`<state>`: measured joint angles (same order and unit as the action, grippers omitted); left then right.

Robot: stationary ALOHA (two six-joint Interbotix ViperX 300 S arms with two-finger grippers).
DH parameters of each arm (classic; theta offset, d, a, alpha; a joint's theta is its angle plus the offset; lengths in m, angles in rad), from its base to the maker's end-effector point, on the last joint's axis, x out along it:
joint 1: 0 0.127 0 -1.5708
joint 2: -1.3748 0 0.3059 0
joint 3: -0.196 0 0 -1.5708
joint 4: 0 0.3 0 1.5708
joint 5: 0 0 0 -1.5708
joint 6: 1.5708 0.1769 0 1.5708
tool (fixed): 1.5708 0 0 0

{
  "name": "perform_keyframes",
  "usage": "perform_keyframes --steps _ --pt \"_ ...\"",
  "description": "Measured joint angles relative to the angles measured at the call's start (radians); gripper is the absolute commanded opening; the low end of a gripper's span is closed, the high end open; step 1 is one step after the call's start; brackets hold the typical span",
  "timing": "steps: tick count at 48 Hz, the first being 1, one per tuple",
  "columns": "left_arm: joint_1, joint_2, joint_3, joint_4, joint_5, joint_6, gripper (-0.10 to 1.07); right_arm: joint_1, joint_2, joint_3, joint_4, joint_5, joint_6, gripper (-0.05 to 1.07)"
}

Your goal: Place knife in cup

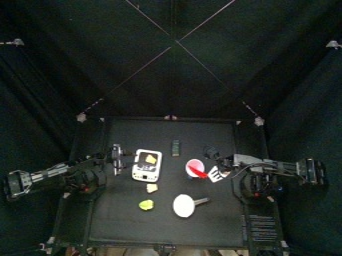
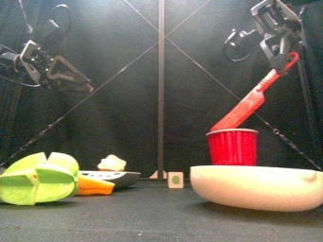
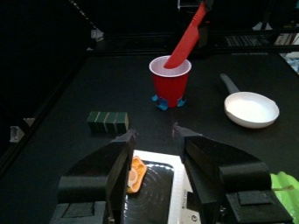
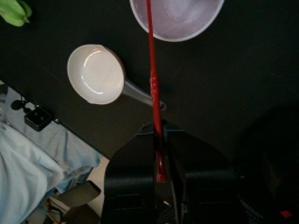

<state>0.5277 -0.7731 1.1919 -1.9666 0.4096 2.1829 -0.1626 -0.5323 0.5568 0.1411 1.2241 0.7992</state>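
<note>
Right gripper [image 4: 158, 144]: clamped on the knife's upper end, above the cup.
Knife [image 2: 252, 97]: tilted, lower tip inside the cup [image 2: 232, 146].
Cup: at the dish's [image 1: 183, 205] 1 o'clock.
Left gripper [image 3: 153, 144]: jaws wide, holding nothing.
</note>
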Motion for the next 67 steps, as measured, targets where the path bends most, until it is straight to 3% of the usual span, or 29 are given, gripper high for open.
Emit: perform_keyframes --steps 9,44,67 --pt "0.0 0.0 0.002 0.0 0.0 0.0 0.79 -0.037 0.0 0.011 -0.003 -0.005 -0.002 0.27" --pt "0.0 0.0 0.003 0.003 -0.002 -0.002 0.79 -0.066 0.0 0.02 -0.003 -0.026 -0.026 0.66" --pt "0.0 0.0 0.005 0.003 -0.002 0.0 0.79 -0.069 -0.002 -0.017 -0.084 -0.069 -0.021 0.68"
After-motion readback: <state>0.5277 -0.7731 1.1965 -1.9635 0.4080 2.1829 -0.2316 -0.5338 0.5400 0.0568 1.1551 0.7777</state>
